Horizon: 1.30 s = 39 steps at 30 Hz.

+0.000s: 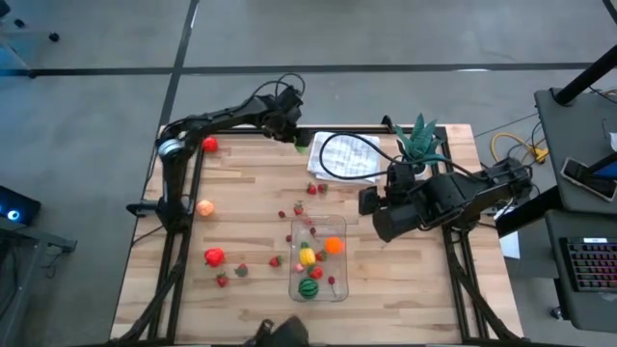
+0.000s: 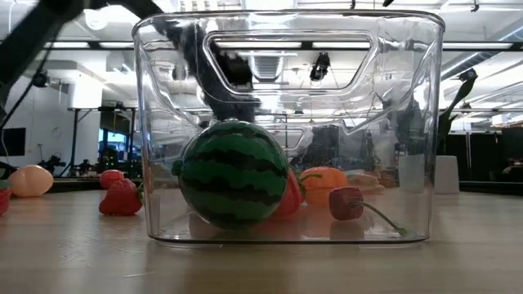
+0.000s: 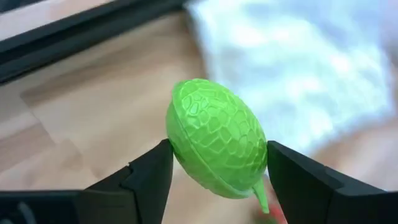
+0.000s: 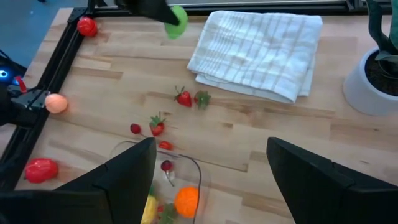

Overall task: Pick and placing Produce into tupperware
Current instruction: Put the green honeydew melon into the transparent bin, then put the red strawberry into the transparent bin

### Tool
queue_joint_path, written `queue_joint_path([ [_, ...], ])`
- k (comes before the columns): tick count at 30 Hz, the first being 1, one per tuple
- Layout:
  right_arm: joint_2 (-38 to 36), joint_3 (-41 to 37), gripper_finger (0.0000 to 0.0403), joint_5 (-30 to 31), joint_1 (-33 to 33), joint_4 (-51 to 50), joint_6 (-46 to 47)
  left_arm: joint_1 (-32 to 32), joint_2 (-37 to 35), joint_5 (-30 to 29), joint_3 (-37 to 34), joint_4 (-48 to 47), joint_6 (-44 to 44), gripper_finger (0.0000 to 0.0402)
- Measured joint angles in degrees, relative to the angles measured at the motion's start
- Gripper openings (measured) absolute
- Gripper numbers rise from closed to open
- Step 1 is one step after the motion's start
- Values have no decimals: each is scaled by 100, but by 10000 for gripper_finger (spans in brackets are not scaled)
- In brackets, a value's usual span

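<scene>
The lime-green fruit [image 3: 216, 138] sits right between the left hand's [image 3: 217, 174] fingers [image 3: 146, 177], both pads against its bumpy skin, so the left hand is clamped on it. That puts us in the pick step: the grab is made at the far edge of the desk [image 1: 251, 207], just beside the white folded cloth [image 1: 345, 156], and the right wrist view catches the fruit as a green blob [image 4: 176, 21] under the dark fingers. It is clear of the wood already.

Now the target. The tupperware [image 1: 318, 258] stands at the near middle of the desk, well apart from the left hand, already holding the striped melon [image 2: 233, 173], an orange piece [image 2: 323, 181], something yellow [image 1: 307, 254] and a cherry [image 2: 346, 202]. Loose produce lies scattered: a red piece [image 1: 213, 256] and a peach-coloured one [image 1: 204, 206] on the left, small strawberries [image 1: 297, 208] around the container.

The right hand [image 4: 211, 177] hangs above the desk near the tupperware, fingers spread apart and empty, with the potted plant [image 1: 418, 145] just behind it.

Next call, as I read it: carry the fruit across to the open container and release above it, minding the waiting right arm nearby.
</scene>
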Motion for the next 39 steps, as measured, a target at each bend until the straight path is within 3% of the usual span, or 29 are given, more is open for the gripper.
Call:
queue_joint_path([
  [9, -106, 2, 297, 45, 0, 0, 1, -1665, -2070, 53, -587, -757, 1795, 226],
  [16, -86, 2, 297, -7, 0, -1, 90, -3202, -2981, 46, -1356, 424, 1784, 226],
  [21, -83, 2, 297, -480, 0, 21, -48, -4006, -2848, -142, -1812, 1309, 1050, 226],
  [25, -81, 2, 297, -842, 110, 24, -504, -4375, -2410, -887, -2069, 1252, 406, 226],
  [28, -81, 2, 297, -858, 298, 18, -612, -4471, -2116, -1092, -2173, 1283, -444, 234],
  [34, -54, -20, 297, -858, 771, -2, -562, -4568, -1662, -1067, -2094, 1311, -1146, 290],
  [39, -42, -140, 297, -857, 1088, -2, -321, -4579, -1792, -1081, -1877, 1270, -803, 331],
])
